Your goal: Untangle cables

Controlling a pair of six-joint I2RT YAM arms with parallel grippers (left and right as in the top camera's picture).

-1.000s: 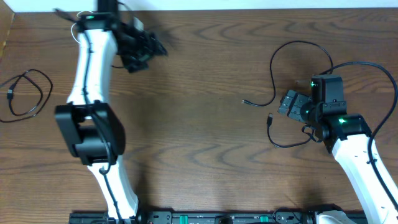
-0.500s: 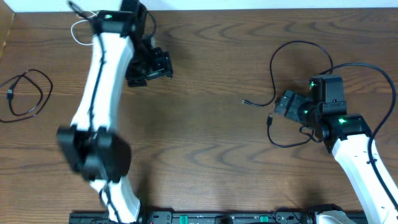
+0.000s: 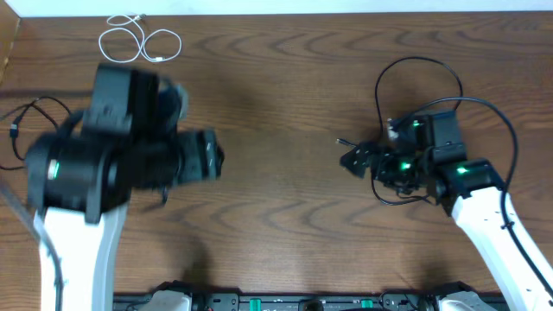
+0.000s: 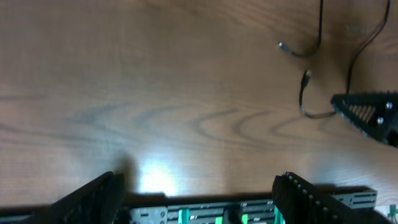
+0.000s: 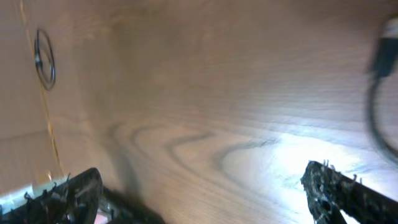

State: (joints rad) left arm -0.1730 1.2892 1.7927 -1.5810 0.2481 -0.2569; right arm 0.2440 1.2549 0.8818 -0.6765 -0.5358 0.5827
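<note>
A white cable (image 3: 138,41) lies coiled at the back left of the wooden table. One black cable (image 3: 33,104) rests at the far left, partly hidden by my left arm, and shows as a small coil (image 5: 45,59) in the right wrist view. A second black cable (image 3: 378,91) loops at the right, its plug (image 3: 340,141) pointing left. The left wrist view shows that black cable (image 4: 318,37) too. My left gripper (image 3: 210,157) (image 4: 199,202) is open over bare wood. My right gripper (image 3: 356,160) (image 5: 205,199) is open wide just below that plug, with nothing between its fingers.
A black and green equipment rail (image 3: 302,303) (image 4: 249,211) runs along the table's front edge. A white wall borders the back edge. A light wooden strip (image 3: 9,43) lines the far left side. The right arm's own thick lead arcs over its wrist.
My left arm has swung from the back left toward the front, uncovering the white cable. My right gripper has shifted left toward the black cable's plug. Both stayed open.
</note>
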